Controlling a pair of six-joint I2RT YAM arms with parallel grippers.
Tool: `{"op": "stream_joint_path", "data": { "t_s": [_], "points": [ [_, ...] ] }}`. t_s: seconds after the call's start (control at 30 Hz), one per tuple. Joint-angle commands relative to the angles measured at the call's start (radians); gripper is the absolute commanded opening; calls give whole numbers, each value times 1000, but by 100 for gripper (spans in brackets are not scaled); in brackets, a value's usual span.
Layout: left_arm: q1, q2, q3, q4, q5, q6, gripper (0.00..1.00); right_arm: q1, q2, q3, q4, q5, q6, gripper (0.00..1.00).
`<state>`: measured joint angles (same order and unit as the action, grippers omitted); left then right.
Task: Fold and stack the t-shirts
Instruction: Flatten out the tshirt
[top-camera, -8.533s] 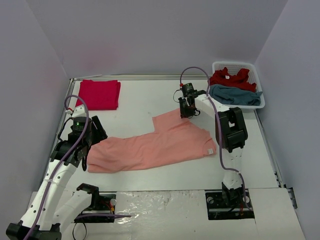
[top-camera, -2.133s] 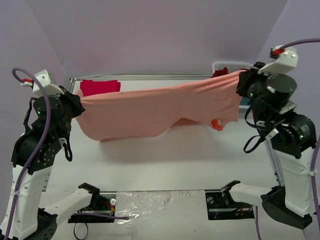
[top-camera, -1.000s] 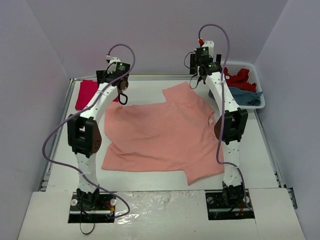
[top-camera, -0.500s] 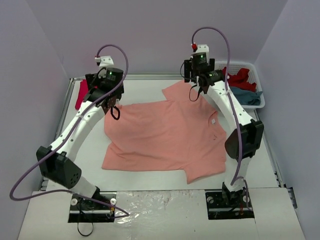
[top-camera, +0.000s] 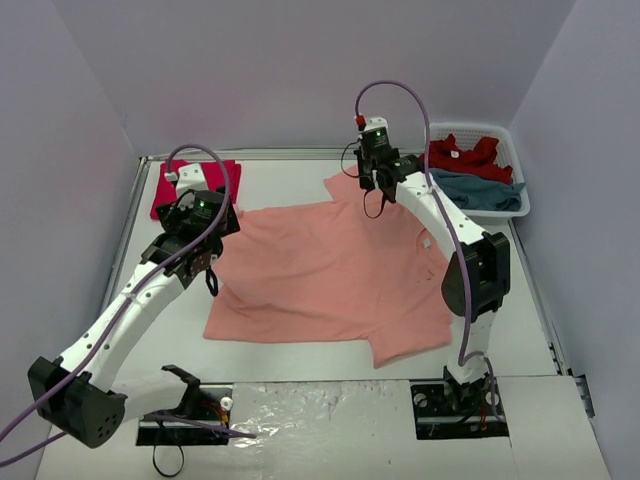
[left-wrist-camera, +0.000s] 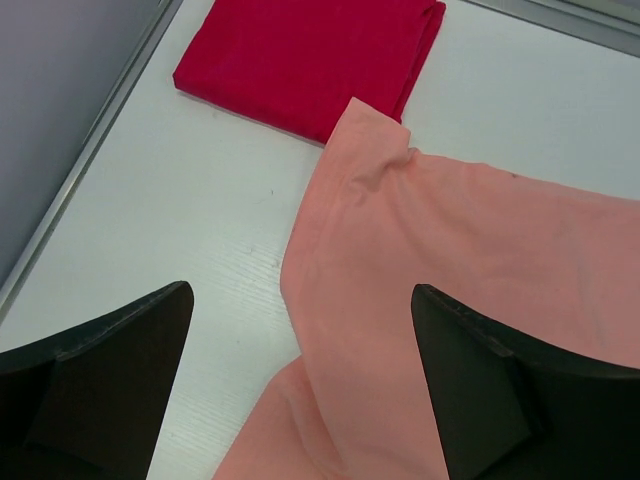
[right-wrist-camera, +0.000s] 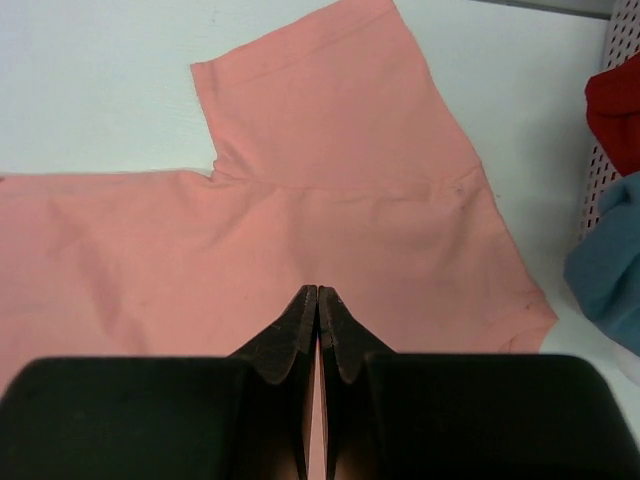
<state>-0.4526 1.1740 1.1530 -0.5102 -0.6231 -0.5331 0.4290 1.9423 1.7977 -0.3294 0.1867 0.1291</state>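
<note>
The salmon-orange t-shirt (top-camera: 330, 275) lies spread open and largely flat at the middle of the desk (top-camera: 290, 180). Its hem is toward the left, and one sleeve points to the far edge. The other sleeve points to the near right, and a hem corner reaches to the far left, where it meets the near edge of the folded red t-shirt (left-wrist-camera: 310, 60). That shirt lies as a neat rectangle in the far left corner. Minor creases show along the left side of the salmon-orange t-shirt in the left wrist view. A white basket (top-camera: 520, 205) stands at the far right of the desk. It holds a crumpled red t-shirt (top-camera: 462, 155) at the back and a teal-blue t-shirt (top-camera: 475, 190) in front of it. The left end effector (left-wrist-camera: 300, 292) hangs over the far hem corner of the salmon-orange t-shirt with its fingers spread wide, holding nothing. The right end effector (right-wrist-camera: 316, 295) is over the far right part of the same shirt, just below the far sleeve. Its fingers are pressed tight together, tip against tip, with no cloth seen between them. Its tips do not touch the fabric below.
</note>
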Motion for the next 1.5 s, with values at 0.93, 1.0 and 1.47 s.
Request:
{"op": "stream_joint_path", "data": {
  "t_s": [0.93,1.0,1.47],
  "points": [
    [-32,-24,-162,102,-13,-70,89,-98,466,218,18,-73,67,0],
    [-34,-16,-156,99,-10,-70,89,-98,483,215,21,-72,70,0],
    [-41,-5,-142,108,-6,-51,89,-148,521,221,24,83,92,0]
  ]
}}
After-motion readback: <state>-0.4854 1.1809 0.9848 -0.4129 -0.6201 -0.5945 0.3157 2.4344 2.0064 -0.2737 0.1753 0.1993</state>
